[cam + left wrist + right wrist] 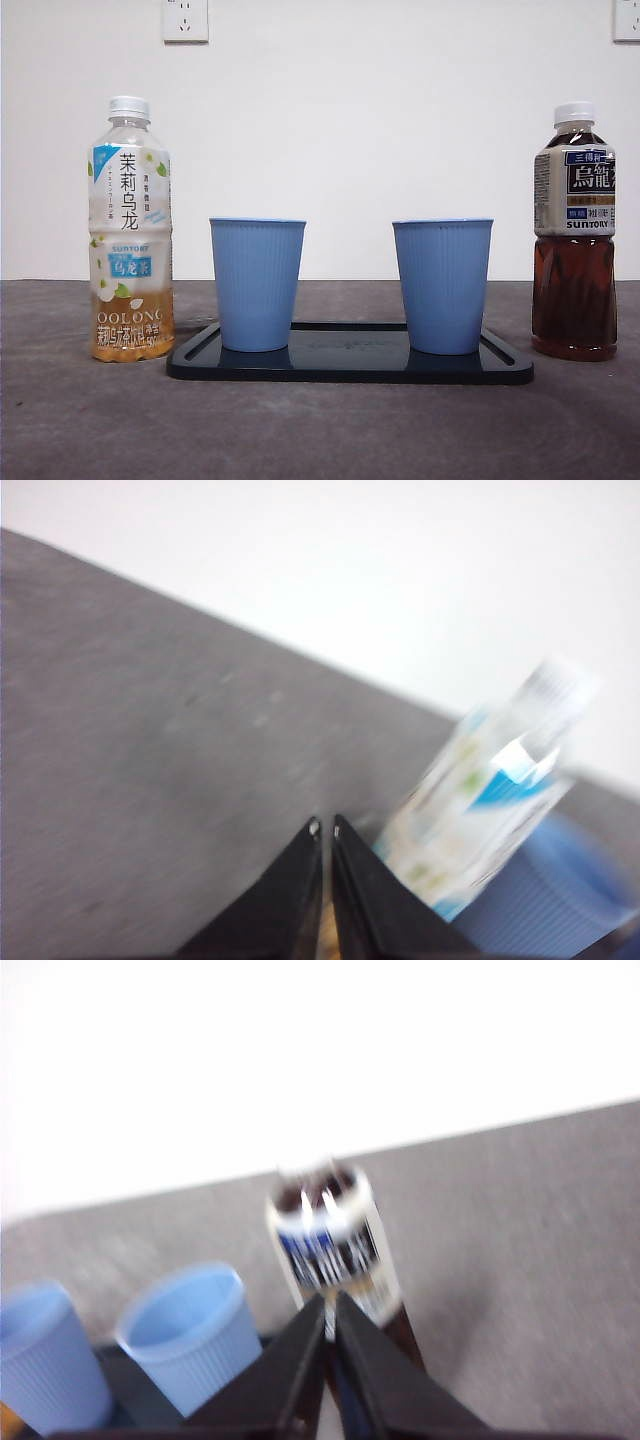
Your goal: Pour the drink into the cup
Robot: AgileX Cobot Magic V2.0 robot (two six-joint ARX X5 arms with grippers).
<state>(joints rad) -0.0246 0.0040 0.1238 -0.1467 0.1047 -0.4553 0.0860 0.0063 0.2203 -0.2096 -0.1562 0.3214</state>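
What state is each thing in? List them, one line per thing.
Light tea bottle: upright on the table, capped, only a little tea at the bottom.
Dark tea bottle: upright, capped, mostly full.
Left cup: upright on the tray.
Right cup: upright on the tray.
Tray: flat on the table.
Left gripper: shut, holding nothing.
Right gripper: shut, holding nothing.

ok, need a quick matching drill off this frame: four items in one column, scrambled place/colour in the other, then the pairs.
Items
1. pale tea bottle
2. dark tea bottle
3. blue cups
4. tray

Descriptions
A. black, flat, under both cups
B. stands on the table at the far right of the front view
C. two, upright, side by side on the tray
D. stands on the table at the far left of the front view, white cap

Pairs: 1-D, 2-B, 3-C, 4-A
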